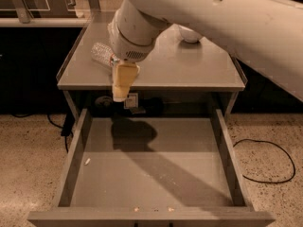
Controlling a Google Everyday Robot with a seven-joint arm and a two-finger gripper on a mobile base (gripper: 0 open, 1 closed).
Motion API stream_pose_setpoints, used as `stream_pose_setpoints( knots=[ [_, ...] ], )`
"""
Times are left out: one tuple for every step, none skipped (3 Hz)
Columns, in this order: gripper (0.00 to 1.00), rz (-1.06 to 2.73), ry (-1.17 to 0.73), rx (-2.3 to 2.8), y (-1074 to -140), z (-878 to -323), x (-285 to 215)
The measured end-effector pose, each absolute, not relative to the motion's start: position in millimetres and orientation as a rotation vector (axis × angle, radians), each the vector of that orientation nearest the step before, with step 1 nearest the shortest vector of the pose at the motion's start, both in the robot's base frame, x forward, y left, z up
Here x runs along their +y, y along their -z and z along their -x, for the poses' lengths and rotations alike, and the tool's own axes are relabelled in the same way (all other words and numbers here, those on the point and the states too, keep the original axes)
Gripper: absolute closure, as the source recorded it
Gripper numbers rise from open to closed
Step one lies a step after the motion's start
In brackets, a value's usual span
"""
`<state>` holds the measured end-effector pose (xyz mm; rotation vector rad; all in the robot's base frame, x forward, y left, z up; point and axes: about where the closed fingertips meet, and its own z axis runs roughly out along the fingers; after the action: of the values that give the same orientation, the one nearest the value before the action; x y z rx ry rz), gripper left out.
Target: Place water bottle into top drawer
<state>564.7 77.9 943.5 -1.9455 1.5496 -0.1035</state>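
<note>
The water bottle (100, 55) lies on its side on the grey tabletop (189, 72), up and just to the left of the gripper (120, 96) and partly hidden behind the arm's round white wrist (130, 32); only its clear crinkled body shows, and it is free of the gripper; the gripper, yellowish and pointing down at a slant, hangs in front of the table's front edge near its left half, with nothing seen in its hold; whether it is spread or pressed together cannot be told from this angle; below the gripper the top drawer (151, 217) stands pulled fully out, its flat grey bottom bare but for a small white speck (87, 161) down and to the left of the gripper; the gripper's shadow (133, 134) falls on the drawer's back part, directly under it; up and to the right of the gripper a white bowl (189, 34) sits at the tabletop's far side, half covered by the arm; a black cable (265, 161) loops on the speckled floor (28, 169) well off to the gripper's lower right.
</note>
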Motion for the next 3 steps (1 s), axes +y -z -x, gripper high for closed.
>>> stream_pose_setpoints(
  knots=[
    [0.0,1.97,0.171,1.52,-927,-617,93],
    [0.0,1.993,0.234,1.529,-915,-671,96],
    [0.0,1.994,0.235,1.529,-914,-672,96]
  ],
)
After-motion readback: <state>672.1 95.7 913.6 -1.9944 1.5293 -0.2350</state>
